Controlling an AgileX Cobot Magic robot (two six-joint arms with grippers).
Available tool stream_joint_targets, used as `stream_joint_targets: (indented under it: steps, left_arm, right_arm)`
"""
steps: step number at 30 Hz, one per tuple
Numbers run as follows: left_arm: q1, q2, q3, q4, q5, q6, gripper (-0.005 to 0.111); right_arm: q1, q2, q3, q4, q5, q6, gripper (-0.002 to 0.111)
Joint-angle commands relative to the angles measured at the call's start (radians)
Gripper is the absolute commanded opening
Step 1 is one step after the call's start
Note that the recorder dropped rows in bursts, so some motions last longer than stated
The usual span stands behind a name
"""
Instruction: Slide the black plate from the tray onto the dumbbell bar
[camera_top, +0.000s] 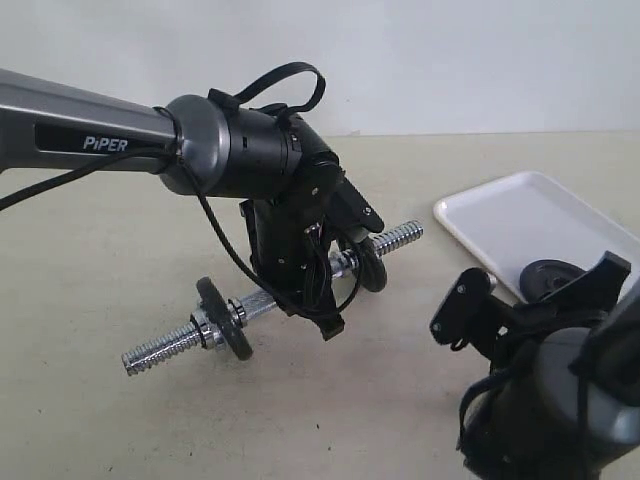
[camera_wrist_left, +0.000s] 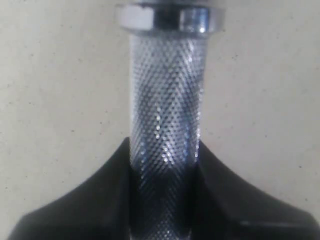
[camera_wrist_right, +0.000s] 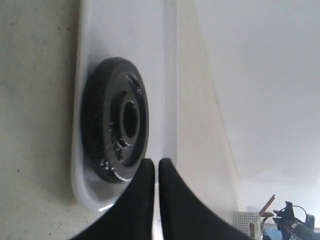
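The dumbbell bar (camera_top: 392, 241) runs slantwise over the beige table, with a black disc (camera_top: 225, 318) near its left end and another (camera_top: 371, 262) past the grip. My left gripper (camera_top: 300, 290) is shut on the knurled middle; in the left wrist view its jaws (camera_wrist_left: 164, 145) clamp the bar (camera_wrist_left: 164, 100) below a silver collar nut (camera_wrist_left: 170, 17). The black plate (camera_top: 550, 278) (camera_wrist_right: 115, 120) lies flat in the near corner of the white tray (camera_top: 540, 215) (camera_wrist_right: 125, 30). My right gripper (camera_wrist_right: 156, 162) (camera_top: 535, 305) hovers just beside the plate's rim, fingers nearly together with nothing between them.
The tray's low rim (camera_wrist_right: 80, 170) sits between the plate and the bare table (camera_top: 120, 250). A white perforated box (camera_wrist_right: 248, 220) and some dark equipment stand far off in the right wrist view. The left arm's cables (camera_top: 290, 75) loop above the bar.
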Motion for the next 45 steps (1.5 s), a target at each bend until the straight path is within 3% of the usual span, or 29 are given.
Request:
stream_joint_targets:
  steps: [1,7,12,22,35,40,45]
  left_arm:
    - [-0.002,-0.066,-0.018,0.033,-0.009,-0.001,0.004]
    - [-0.002,-0.066,-0.018,0.033,-0.003,-0.001,0.004]
    - [-0.002,-0.066,-0.018,0.027,0.025,-0.001,0.004]
    - [-0.002,-0.066,-0.018,0.004,0.057,-0.001,0.004]
    - [-0.002,-0.066,-0.018,0.003,0.096,0.003,0.004]
    - [-0.002,-0.066,-0.018,-0.004,0.096,0.003,0.004]
    - [-0.002,-0.066,-0.018,-0.015,0.096,0.003,0.004]
  right_arm:
    - [-0.003,-0.133,-0.004,0.016,0.011,-0.047,0.000]
    - [-0.003,-0.385,-0.004,0.105,-0.224,-0.265,0.000]
    - [-0.003,-0.566,-0.045,0.337,-0.335,-0.552,0.000]
    - [-0.026,-0.696,-0.316,0.860,-0.150,-1.227,0.000]
    - [-0.436,-0.680,-0.502,1.498,-0.040,-1.961,0.000]
    - [-0.563,-0.637,-0.504,1.545,-0.063,-2.032,0.000]
    - [-0.593,-0.568,-0.504,1.556,-0.176,-2.040,0.000]
